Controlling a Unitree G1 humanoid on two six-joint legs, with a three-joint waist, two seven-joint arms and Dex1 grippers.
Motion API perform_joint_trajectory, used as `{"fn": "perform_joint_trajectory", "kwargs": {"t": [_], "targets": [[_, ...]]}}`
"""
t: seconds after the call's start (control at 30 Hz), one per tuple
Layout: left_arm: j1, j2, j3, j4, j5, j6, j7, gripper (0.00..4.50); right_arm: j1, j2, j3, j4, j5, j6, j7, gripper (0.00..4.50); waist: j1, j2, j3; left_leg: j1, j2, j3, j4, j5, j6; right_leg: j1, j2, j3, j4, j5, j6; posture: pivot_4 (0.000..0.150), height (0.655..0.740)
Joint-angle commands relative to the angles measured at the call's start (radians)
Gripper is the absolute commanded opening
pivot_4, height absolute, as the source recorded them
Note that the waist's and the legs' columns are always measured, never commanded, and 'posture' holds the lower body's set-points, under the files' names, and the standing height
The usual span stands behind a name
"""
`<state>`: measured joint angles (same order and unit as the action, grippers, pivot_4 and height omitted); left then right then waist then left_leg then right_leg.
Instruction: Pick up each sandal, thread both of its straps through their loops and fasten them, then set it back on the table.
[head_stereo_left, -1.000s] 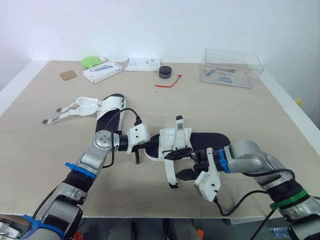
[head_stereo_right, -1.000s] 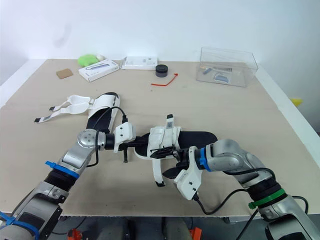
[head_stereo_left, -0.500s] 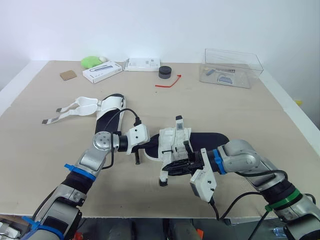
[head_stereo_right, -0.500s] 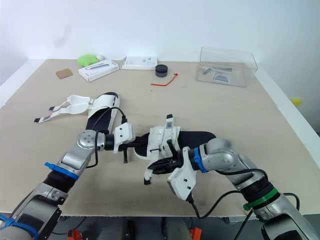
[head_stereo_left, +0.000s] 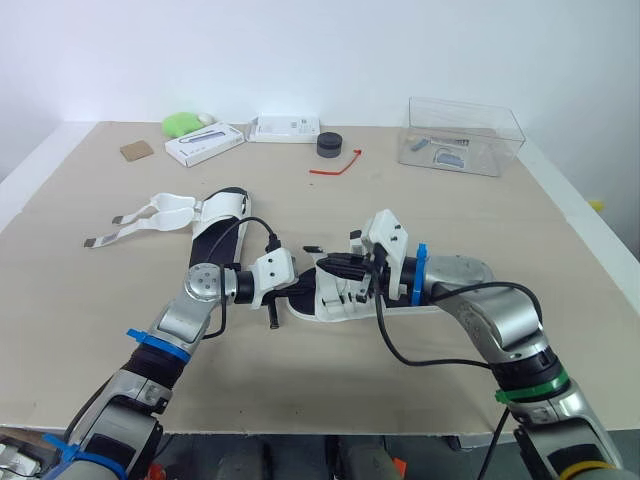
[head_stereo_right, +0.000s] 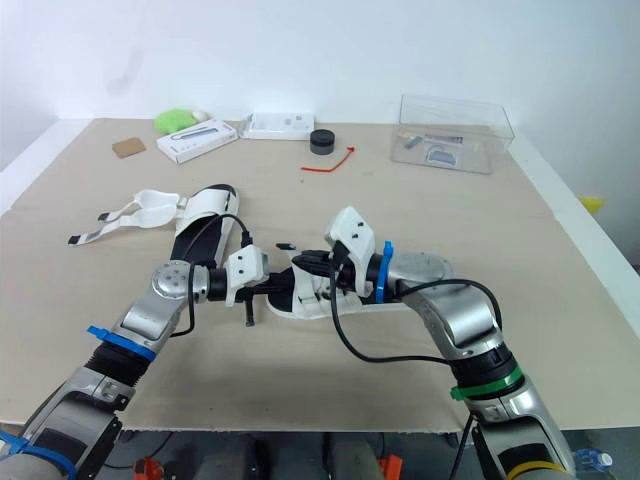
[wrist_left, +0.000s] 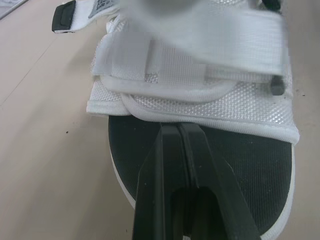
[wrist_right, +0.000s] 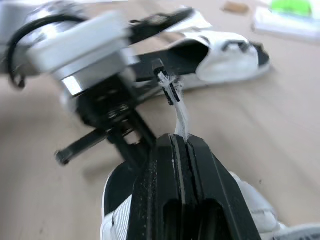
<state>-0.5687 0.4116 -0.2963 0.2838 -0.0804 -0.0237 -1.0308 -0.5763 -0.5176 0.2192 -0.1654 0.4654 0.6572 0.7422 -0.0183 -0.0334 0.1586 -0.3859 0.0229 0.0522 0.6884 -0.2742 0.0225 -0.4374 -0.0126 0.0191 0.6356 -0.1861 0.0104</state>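
The near sandal (head_stereo_left: 340, 296) lies at the middle of the desk (head_stereo_left: 470, 225), its black sole flat and its white upper facing up. The right pincer (wrist_right: 181, 139) is clamped on the sandal's loose strap (wrist_right: 181, 114), whose black tip stands just past the fingertips. Half a second ago this arm lay low on the near side of the sandal with the strap drawn toward the desk's front edge. Now it has swung up over the sandal, and the strap is carried across the upper toward the left arm. The left pincer (wrist_left: 176, 131) has not moved. Its fingers are pressed together over the black insole, just short of the upper.

The other sandal (head_stereo_left: 218, 222) lies farther back on the left, its straps spread open. A clear box (head_stereo_left: 465, 135) at the far right holds a few small things too faint to name.
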Motion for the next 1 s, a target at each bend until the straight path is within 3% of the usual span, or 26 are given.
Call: {"fn": "perform_joint_trajectory", "kwargs": {"t": [0.03,0.47,0.57,0.7,0.73,1.0], "targets": [[0.030,0.015,-0.022,0.014,0.036,0.027,-0.004,0.00,-0.067,0.026,-0.068,0.037,0.022,0.081,-0.041,0.07,-0.002,0.000,0.000,0.000,0.000,0.000,0.000,0.000,0.000,0.000,0.000,0.000,0.000,0.000,0.000,0.150,0.7400],[0.049,0.023,-0.013,-0.012,0.036,0.044,0.000,0.00,-0.093,0.045,-0.098,0.103,-0.016,0.178,-0.108,0.07,-0.003,0.000,0.000,0.000,0.002,0.001,0.000,0.000,0.000,-0.001,0.003,0.001,0.000,-0.002,0.005,0.150,0.7400],[0.044,0.024,-0.012,-0.012,0.035,0.048,0.001,0.00,-0.095,0.046,-0.093,0.106,-0.041,0.149,-0.121,0.93,-0.003,0.000,0.000,0.000,0.002,0.000,0.000,0.000,0.000,-0.001,0.003,0.001,0.000,-0.002,0.005,0.150,0.7400],[0.037,0.025,-0.013,-0.007,0.036,0.048,-0.001,0.00,-0.099,0.025,-0.059,0.089,-0.139,0.003,-0.128,2.78,-0.002,0.000,0.000,-0.001,0.002,0.001,0.000,0.000,0.000,-0.001,0.004,0.001,0.000,-0.002,0.005,0.150,0.7400],[0.037,0.025,-0.013,-0.006,0.035,0.048,-0.002,0.00,-0.101,0.026,-0.060,0.083,-0.150,-0.016,-0.130,2.96,-0.003,0.000,0.000,-0.001,0.002,0.001,0.000,0.000,0.000,-0.001,0.004,0.001,0.000,-0.002,0.005,0.150,0.7400],[0.028,0.022,-0.013,0.010,0.040,0.042,-0.006,0.00,-0.185,0.094,-0.113,0.075,-0.135,-0.115,-0.119,2.96,-0.003,0.000,0.000,-0.001,0.003,0.001,-0.001,0.000,0.000,-0.003,0.005,0.003,0.000,-0.002,0.005,0.150,0.7400]]}}
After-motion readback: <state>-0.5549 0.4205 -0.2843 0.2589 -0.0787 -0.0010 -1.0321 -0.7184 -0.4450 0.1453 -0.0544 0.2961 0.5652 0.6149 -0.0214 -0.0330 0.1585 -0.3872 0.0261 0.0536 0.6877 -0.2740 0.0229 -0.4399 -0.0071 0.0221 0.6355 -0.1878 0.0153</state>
